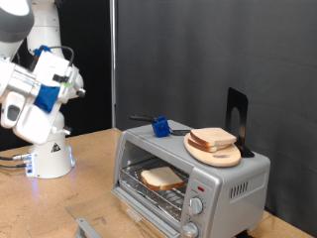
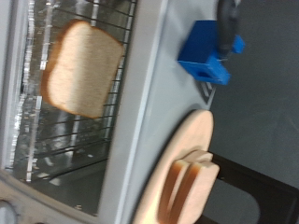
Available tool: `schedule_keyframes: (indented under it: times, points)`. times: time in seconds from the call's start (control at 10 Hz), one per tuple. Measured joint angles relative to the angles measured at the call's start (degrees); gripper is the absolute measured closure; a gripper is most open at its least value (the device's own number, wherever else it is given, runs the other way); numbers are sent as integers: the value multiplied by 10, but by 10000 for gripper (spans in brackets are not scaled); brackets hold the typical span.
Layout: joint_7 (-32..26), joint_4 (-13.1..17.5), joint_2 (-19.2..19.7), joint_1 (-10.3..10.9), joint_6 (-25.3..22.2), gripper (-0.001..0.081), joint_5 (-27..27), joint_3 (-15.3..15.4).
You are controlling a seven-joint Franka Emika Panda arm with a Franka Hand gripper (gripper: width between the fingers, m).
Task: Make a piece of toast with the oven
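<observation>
Toast is what we see first: one pale square slice of bread with a tan crust (image 1: 161, 178) lies flat on the wire rack (image 1: 149, 188) inside the small silver-grey toaster oven (image 1: 233, 183), whose glass door (image 1: 149, 220) hangs open at the front. In the wrist view the same slice (image 2: 84, 67) sits on the rack bars (image 2: 65, 149), clearly apart from the oven's grey frame.

We count two round knobs (image 1: 195, 206) on the oven's front panel, at about four o'clock from the slice. On the oven's roof rests one round wooden board (image 1: 213, 153) carrying further slices (image 1: 213, 138); we make out at least two, stacked. At nine o'clock from the board lies one blue block (image 1: 159, 126) with a dark handle (image 1: 141, 117). A black stand (image 1: 236, 121) rises behind the board.

Only the wrist view shows the slices on the board edge-on (image 2: 192, 182) and the blue block (image 2: 207, 54) close up. Only the exterior view shows the arm: its white and blue hand (image 1: 54, 84) hangs far off at ten o'clock from the oven, touching nothing. Its fingers are spread.
</observation>
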Motion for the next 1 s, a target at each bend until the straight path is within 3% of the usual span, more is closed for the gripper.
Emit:
schedule_keyframes:
  times: [0.3, 0.6, 1.0]
  points:
    - [-79, 22, 69, -7, 7, 124, -25, -15]
    - [-138, 29, 120, -9, 64, 124, -41, -17]
    - [-137, 33, 122, -15, 23, 124, -20, -24]
